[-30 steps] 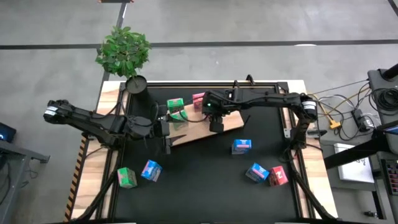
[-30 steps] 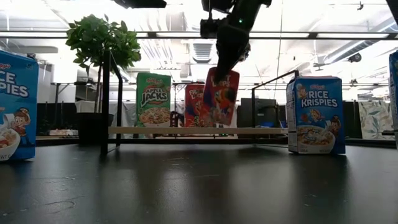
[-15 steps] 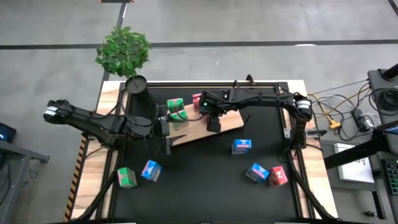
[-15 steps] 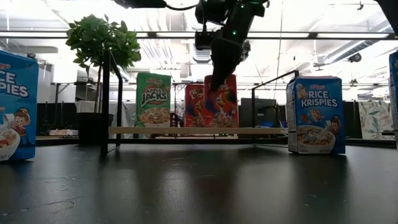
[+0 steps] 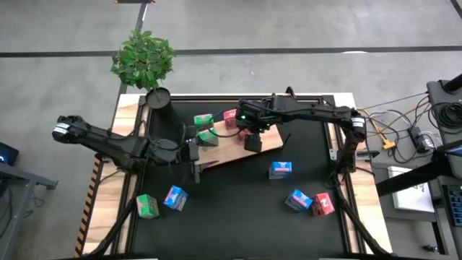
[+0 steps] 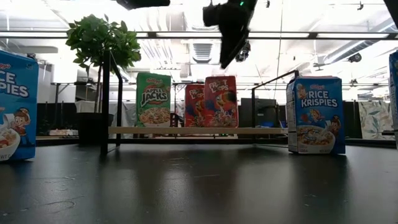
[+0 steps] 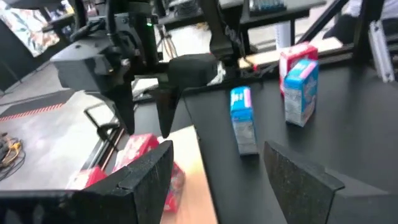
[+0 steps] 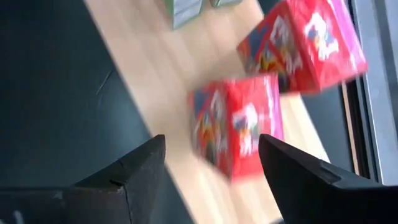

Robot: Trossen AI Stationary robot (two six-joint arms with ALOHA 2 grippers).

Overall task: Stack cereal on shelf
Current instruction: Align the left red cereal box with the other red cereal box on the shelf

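— Which step is this?
— A red box [image 6: 221, 101] stands on the shelf [image 5: 271, 143] beside another. My right gripper [image 8: 208, 177] hangs above it, fingers spread, holding nothing.
— Next?
— Probably the blue box [image 5: 280, 170] on the table [image 5: 238, 202]. My left gripper [image 7: 217, 177] waits spread at the shelf's end.

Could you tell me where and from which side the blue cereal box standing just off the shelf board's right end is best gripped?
Probably from straight above, jaws closing across the narrow depth near the top of the blue box. It stands upright on the mat with free space around it, off the shelf, and the open right gripper hangs nearby.
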